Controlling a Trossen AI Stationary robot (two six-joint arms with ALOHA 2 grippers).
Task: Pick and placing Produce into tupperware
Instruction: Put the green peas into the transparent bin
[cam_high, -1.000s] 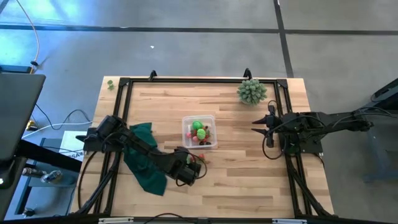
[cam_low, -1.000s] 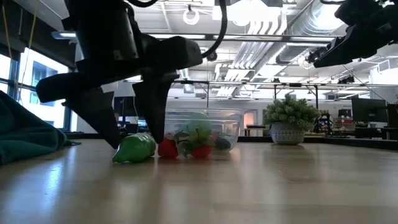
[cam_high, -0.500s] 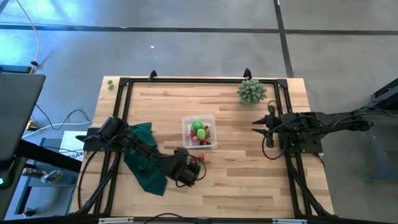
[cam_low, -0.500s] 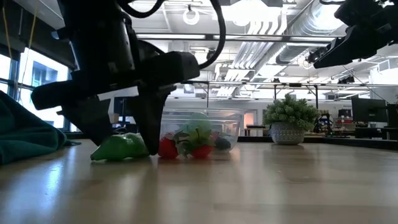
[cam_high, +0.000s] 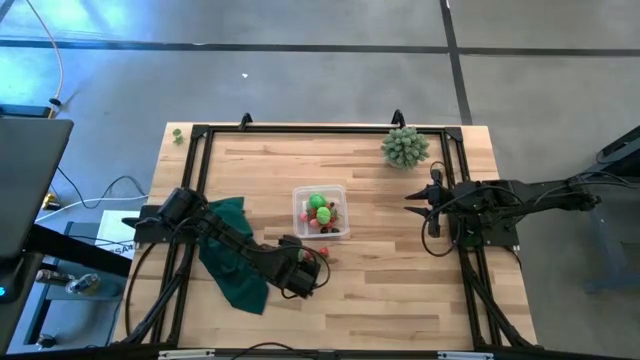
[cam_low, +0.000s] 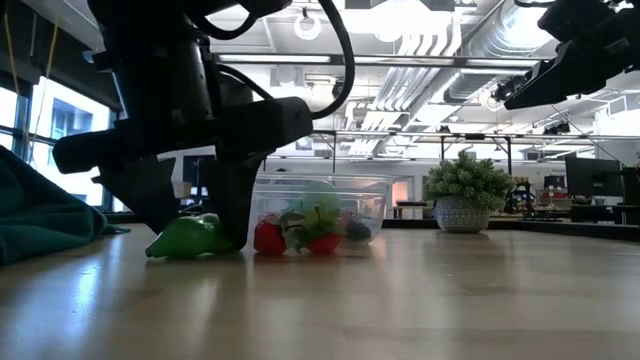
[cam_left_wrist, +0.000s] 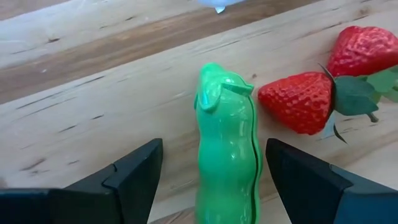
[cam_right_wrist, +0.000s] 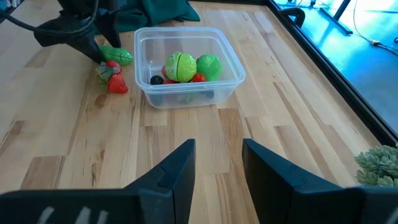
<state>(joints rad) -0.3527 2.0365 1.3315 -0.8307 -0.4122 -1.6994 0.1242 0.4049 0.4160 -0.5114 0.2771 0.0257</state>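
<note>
Strawberries (cam_left_wrist: 298, 99) crowd pea pod (cam_left_wrist: 227, 149) one side; other side bare.

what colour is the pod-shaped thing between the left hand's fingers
Bright green, a glossy pea pod. It shows best in the left wrist view, lying on the wood beside two red strawberries.

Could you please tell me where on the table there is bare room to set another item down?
Bare wood runs between the tupperware and the right gripper, and along the near edge past the left gripper. It is crowded beside the tupperware, where the left gripper straddles the green pea pod next to two strawberries, with the green cloth alongside.
</note>
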